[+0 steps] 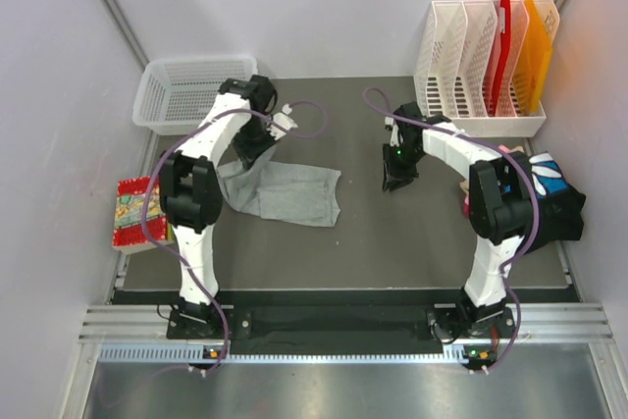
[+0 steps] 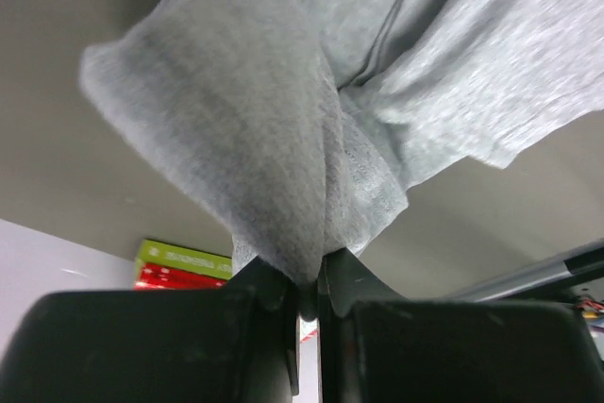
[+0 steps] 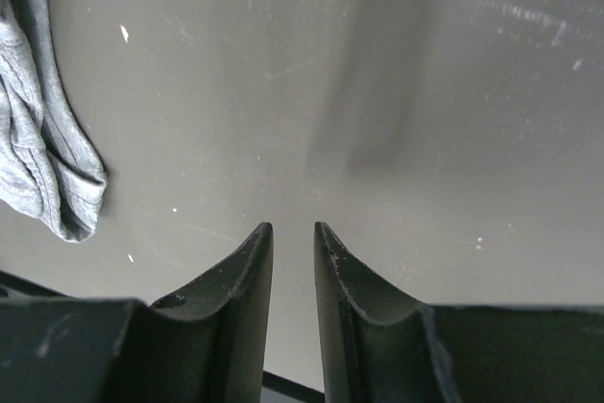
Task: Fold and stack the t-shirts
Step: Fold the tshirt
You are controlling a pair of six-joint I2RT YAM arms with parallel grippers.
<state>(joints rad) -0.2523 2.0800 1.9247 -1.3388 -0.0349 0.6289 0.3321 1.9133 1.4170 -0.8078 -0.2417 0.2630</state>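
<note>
While clamping the shirt [image 1: 289, 193] by one bunched edge in the tight-shut left gripper [image 2: 310, 282], rest trailing over the table's [image 1: 392, 237] left-centre, may drop it or drag it crumpled, with right gripper [image 3: 293, 228] narrowly open, empty, well apart.

The right claw [image 3: 292, 228] hangs over the dark grey matte desk [image 3: 425, 92]. Its two black fingers [image 3: 241, 280] stand a narrow gap apart with nothing between them. At the view's left edge lies a bunched part of a light grey soft cloth t-shirt [image 3: 42, 167], apart from the fingertips.
</note>
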